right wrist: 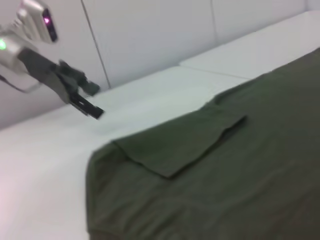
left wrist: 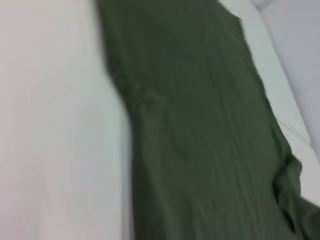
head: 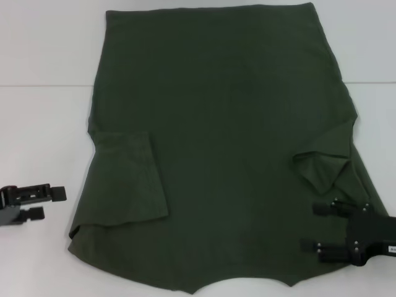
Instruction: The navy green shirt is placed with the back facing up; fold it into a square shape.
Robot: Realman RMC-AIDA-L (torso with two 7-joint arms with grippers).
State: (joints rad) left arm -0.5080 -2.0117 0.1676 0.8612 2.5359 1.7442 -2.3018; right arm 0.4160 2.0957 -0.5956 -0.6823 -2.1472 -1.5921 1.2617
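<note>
The navy green shirt (head: 223,142) lies spread plain-side up with 2 sleeves turned in, the one just ahead of the open right gripper (head: 311,228) crumpled, the open left gripper (head: 54,202) well off its edge, so body folds remain.

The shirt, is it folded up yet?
Barely. The shirt lies mostly spread; only its left sleeve is folded flat, and the right sleeve is bunched.
</note>
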